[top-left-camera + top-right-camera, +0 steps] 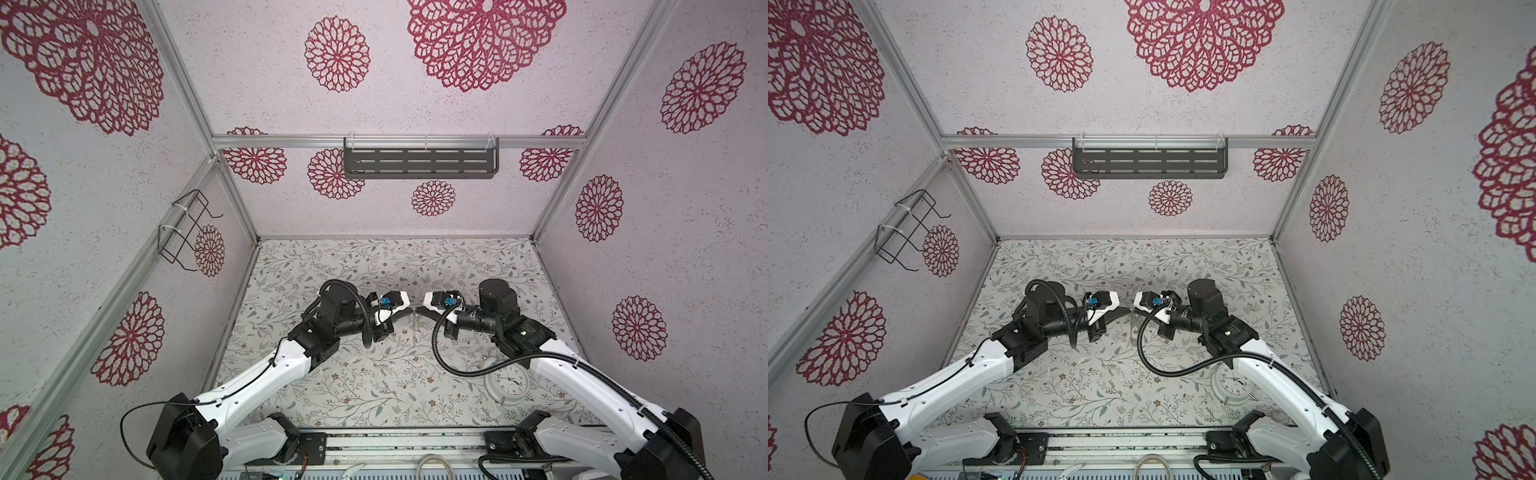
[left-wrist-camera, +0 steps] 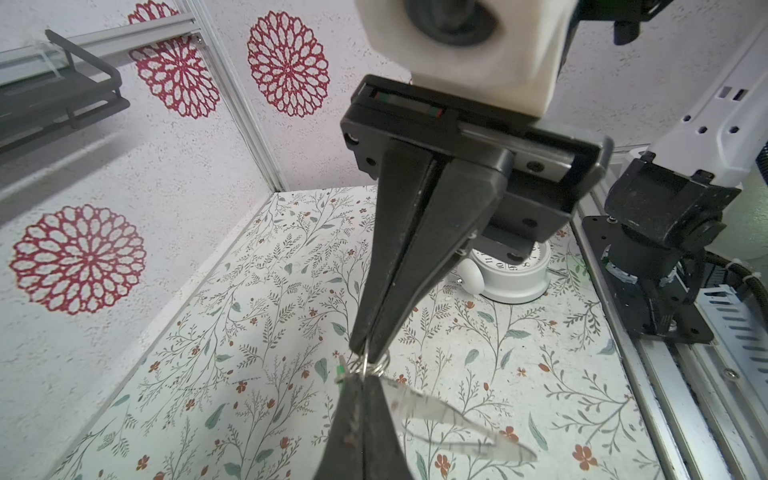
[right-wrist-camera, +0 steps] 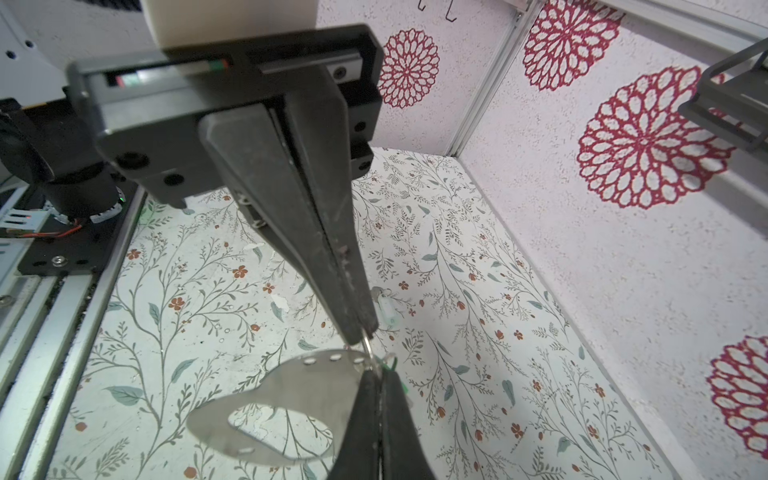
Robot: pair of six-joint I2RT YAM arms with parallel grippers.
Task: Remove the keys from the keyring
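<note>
Top views, L arm: rises from near-edge base, elbow bent, forearm turned inward, wrist abt level; left gripper (image 1: 409, 311) points to centre.
Top views, R arm: mirror pose; right gripper (image 1: 419, 309) points back at it, tips nearly touching, above mid table (image 1: 374, 374).
Top views, keyring: keyring (image 1: 414, 321) hangs edge-on under the meeting tips, only a thin sliver.
Top views, clock: white alarm clock (image 1: 507, 380) on table beside R arm, well apart from tips.
L wrist, left gripper (image 2: 362, 376): fingers pressed together, no gap.
L wrist, right gripper (image 2: 368, 353): faces it from opposite, fingers closed tight, tips at small wire rings (image 2: 374, 363); can't tell which piece it nips.
L wrist, green tag (image 2: 340, 370): just beside L tips.
L wrist, keyring (image 2: 449, 417): blurred, slants away from tips, up off table.
L wrist, writing: clock (image 2: 511, 270) dial numerals 11, 10, 9, 8 (rest behind gripper).
R wrist, left gripper (image 3: 361, 334): clamped on one of those rings, threaded thru an end hole of keyring (image 3: 291, 384), a flat plate w/ big oval opening hanging from it.
R wrist, right gripper (image 3: 377, 374): closed, tips against same end of plate.
R wrist, pale-tag key (image 3: 385, 307): lies on table beyond tips, apart from keyring.
</note>
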